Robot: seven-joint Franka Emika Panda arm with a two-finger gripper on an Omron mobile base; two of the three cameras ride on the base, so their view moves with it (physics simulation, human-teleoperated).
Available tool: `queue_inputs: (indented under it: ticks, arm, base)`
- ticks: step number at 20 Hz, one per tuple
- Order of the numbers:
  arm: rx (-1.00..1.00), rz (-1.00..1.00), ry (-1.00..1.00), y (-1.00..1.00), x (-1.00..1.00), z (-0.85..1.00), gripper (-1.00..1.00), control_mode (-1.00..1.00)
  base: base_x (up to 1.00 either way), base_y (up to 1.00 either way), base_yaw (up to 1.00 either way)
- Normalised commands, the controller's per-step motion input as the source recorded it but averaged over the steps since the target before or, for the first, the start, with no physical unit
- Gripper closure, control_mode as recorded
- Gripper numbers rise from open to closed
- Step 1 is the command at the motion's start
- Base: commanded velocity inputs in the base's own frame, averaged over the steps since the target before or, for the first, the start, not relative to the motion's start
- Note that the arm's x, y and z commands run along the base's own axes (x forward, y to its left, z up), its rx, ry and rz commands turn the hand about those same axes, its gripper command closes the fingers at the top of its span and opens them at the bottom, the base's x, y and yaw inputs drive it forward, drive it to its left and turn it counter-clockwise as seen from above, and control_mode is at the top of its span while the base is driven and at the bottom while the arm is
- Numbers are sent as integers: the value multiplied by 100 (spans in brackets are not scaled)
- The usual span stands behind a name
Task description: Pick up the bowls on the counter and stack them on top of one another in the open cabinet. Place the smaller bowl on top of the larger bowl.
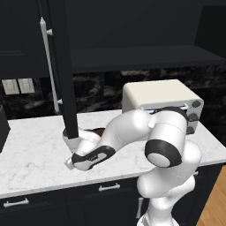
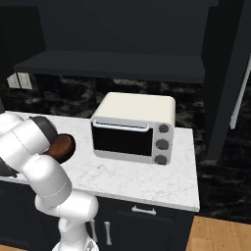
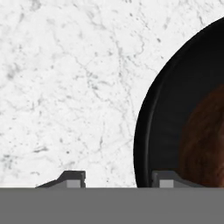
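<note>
Looking straight down at the counter [image 3: 65, 87], the hand view has a wide black bowl [image 3: 162, 122] at its right, with glossy reddish-brown [image 3: 205, 144] inside its rim. I cannot tell whether that brown is the smaller bowl lying in it. My gripper [image 3: 120, 177] is open and straddles the black rim, one fingertip [image 3: 72, 177] outside over marble, the other inside. The same brown-and-dark round shape [image 2: 61, 147] peeks out beside my arm in the right base view, and a sliver of the bowl [image 1: 98, 131] in the left base view. The open cabinet [image 1: 141, 57] hangs above.
The cabinet's tall black door [image 1: 62, 66] with its silver bar handle [image 1: 48, 66] stands open, and its lower edge reaches down right by my hand. A cream toaster oven [image 2: 132, 127] sits on the counter to the right of the bowl. Black drawers [image 1: 108, 194] run below.
</note>
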Motion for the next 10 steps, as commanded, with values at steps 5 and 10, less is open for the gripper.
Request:
queue_inputs:
  ticks: [5, 10]
  arm:
    - [0, 0, 0, 0, 0, 0, 100, -100]
    - [0, 0, 0, 0, 0, 0, 100, -100]
  base:
    - [0, 0, 0]
    - [0, 0, 0]
